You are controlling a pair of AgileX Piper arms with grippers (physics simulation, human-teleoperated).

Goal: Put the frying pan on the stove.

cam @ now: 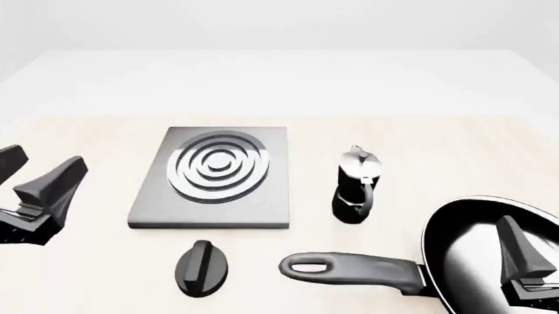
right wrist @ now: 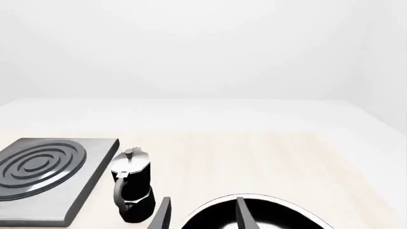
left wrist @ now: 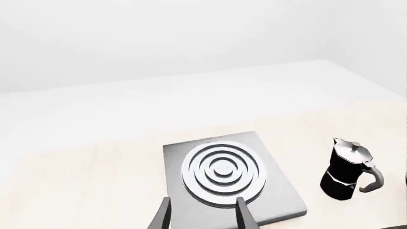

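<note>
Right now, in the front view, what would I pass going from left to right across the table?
Left claw → black oval knob and, behind it, the stove → moka pot → frying pan, handle pointing left → right claw over the pan.

Two dark fingertips [right wrist: 243, 214] of the right gripper [right wrist: 202, 215] stand apart over the frying pan's [right wrist: 273, 214] glossy black rim. The black moka pot [right wrist: 131, 192] stands upright between that pan and the grey stove [right wrist: 47, 174].
</note>
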